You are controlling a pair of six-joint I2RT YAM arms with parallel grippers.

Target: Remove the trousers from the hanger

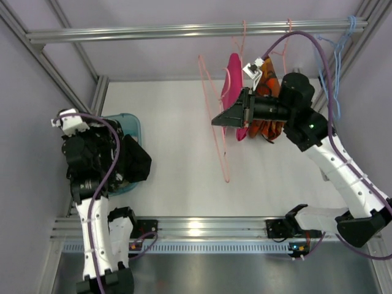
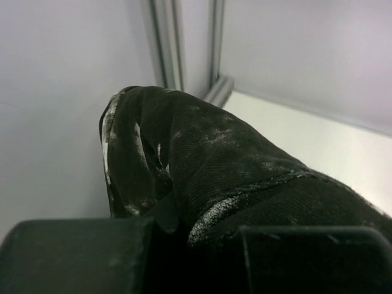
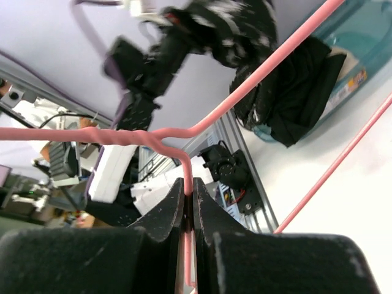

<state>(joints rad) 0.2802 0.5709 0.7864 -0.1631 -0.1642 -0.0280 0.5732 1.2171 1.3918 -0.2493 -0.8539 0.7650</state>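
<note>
Right gripper: jaws pressed narrow on the neck of the thin pale-pink wire hanger, just below the twist. The grip at that point is judged to steady the frame and stop it swinging. Every part of the wire in view is bare, with no cloth on either arm of the triangle. In the top view the hanger stands out over the white table, held in front of the right arm.

Left gripper: clamped on a bunched fold of the black fabric trousers with white speckled print; the cloth fills the gap between the fingers and humps up ahead of them. From above, the bundle hangs over the teal plastic bin, well apart from the hanger. Separation is therefore judged complete, and the holding position suggests the bin is the intended drop point.

Other items: a magenta-pink garment and an orange patterned garment hang behind the right gripper; light-blue wire hangers hang from the aluminium overhead rail. None of these is engaged.
</note>
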